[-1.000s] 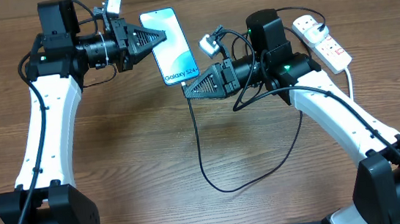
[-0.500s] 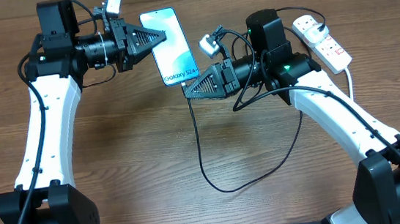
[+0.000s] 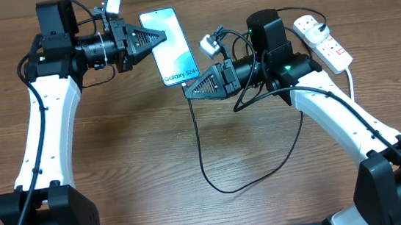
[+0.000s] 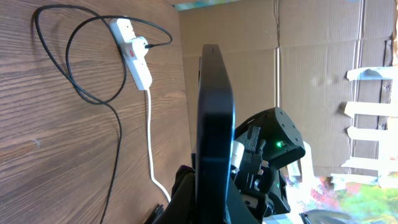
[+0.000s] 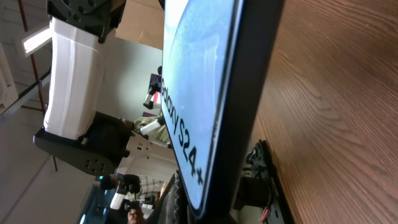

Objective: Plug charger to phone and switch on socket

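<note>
Left gripper [image 3: 161,36] clamped on slim blue-white phone [image 3: 174,50], right gripper [image 3: 188,94] at phone's lettered end, closure unclear, thin black charger cable [image 3: 197,142] trailing from that end

Your overhead camera is looking straight down at the whole worktop [image 3: 118,172]; both wrist cameras are sitting very close, facing the phone [image 3: 170,47] edge-on from opposite sides.

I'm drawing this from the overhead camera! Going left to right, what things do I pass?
left gripper → phone → right gripper → socket
</note>
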